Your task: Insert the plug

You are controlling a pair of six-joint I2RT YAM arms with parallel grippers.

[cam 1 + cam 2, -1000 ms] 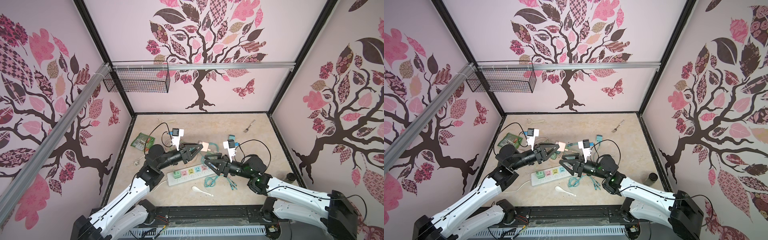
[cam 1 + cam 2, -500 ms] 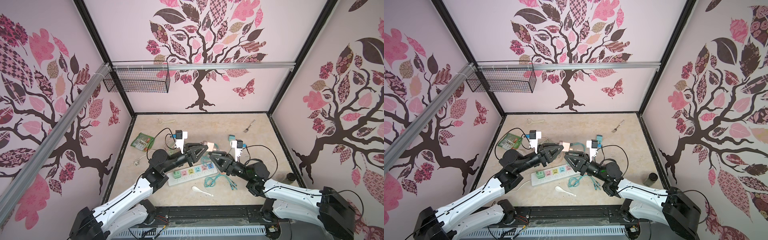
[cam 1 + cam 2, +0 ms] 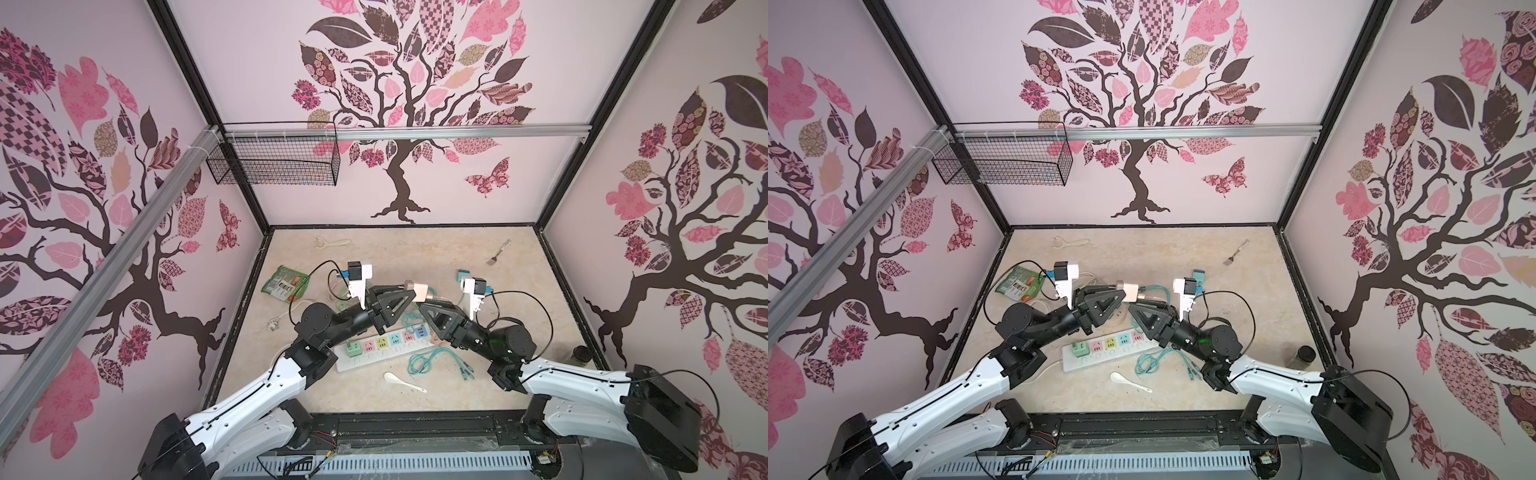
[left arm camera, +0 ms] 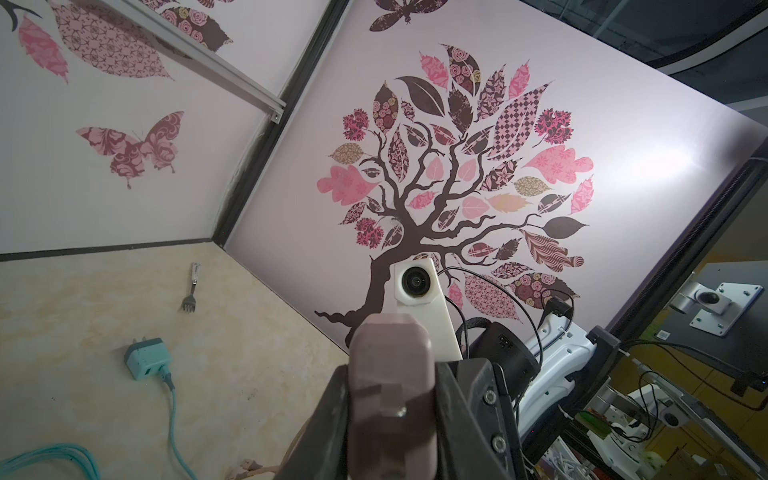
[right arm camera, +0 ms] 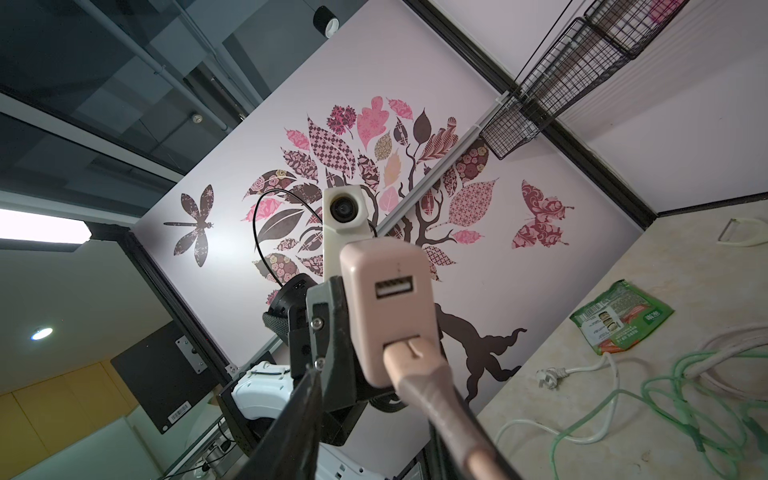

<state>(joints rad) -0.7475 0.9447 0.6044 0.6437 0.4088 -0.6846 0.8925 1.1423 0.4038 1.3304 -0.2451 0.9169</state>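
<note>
Grip on the left looked sound: the left gripper (image 3: 411, 293) clenched the pink charger (image 3: 420, 290) in mid-air above the power strip (image 3: 382, 347). To its right the plug (image 5: 409, 348) sat in the charger's lower port. Its cable (image 5: 436, 409) ran along the right gripper (image 3: 422, 306); whether those jaws pinched it could not be told. Seating it wanted a straight push along the port, with the charger braced. Only the right wrist view showed the ports; the left wrist view showed the charger's back.

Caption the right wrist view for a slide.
Left claw grips a pink charger, pink cable at its lower port.
</note>
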